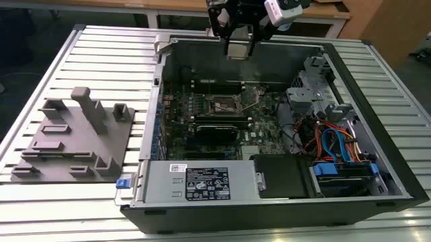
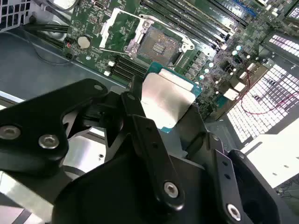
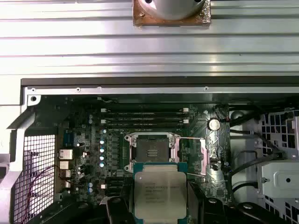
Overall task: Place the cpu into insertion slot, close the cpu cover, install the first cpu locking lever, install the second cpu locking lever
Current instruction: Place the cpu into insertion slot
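My gripper [image 1: 237, 46] hangs above the far wall of the open computer case [image 1: 377, 151], shut on the cpu [image 1: 237, 51]. The cpu [image 2: 169, 99] is a flat silver-topped chip on a green edge, pinched by its sides between the black fingers [image 2: 140, 126]. Both wrist views show it, the first wrist view with the cpu [image 3: 160, 192] just short of the insertion slot [image 3: 151, 150]. The insertion slot [image 2: 159, 45] lies bare on the green board. Beside it the cpu cover [image 2: 108, 31] is flipped open. A thin locking lever [image 3: 192, 138] sticks out next to the socket.
Long memory slots [image 3: 145, 116] run beside the socket. A black heatsink block [image 1: 215, 133], a grey power supply [image 1: 202, 181] and a drive cage with coloured cables [image 1: 336, 143] stand in the case. A grey fixture plate [image 1: 74, 141] lies on the slatted table [image 1: 101, 55] at the exterior view's left.
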Controlling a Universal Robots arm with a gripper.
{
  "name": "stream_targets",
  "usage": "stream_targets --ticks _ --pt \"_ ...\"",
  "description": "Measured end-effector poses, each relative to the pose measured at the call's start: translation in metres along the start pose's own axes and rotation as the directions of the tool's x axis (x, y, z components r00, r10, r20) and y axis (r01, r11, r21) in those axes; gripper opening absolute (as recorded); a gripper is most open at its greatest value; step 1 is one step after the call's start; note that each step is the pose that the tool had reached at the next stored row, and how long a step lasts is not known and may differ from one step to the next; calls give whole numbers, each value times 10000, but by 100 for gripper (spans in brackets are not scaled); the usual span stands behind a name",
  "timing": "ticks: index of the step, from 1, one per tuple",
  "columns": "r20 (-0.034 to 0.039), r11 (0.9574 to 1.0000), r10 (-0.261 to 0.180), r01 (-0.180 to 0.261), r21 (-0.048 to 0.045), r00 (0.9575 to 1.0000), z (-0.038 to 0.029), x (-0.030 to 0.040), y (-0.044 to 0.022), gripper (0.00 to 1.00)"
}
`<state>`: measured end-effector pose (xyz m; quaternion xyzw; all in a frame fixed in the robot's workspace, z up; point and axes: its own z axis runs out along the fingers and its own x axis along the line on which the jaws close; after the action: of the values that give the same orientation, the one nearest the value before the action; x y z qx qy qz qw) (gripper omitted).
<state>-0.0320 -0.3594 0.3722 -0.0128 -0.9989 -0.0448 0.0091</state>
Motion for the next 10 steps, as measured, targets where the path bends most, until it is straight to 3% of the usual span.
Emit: stream_targets --ticks 10 --pt "0 10000 0 0 0 10000 0 0 0 54"
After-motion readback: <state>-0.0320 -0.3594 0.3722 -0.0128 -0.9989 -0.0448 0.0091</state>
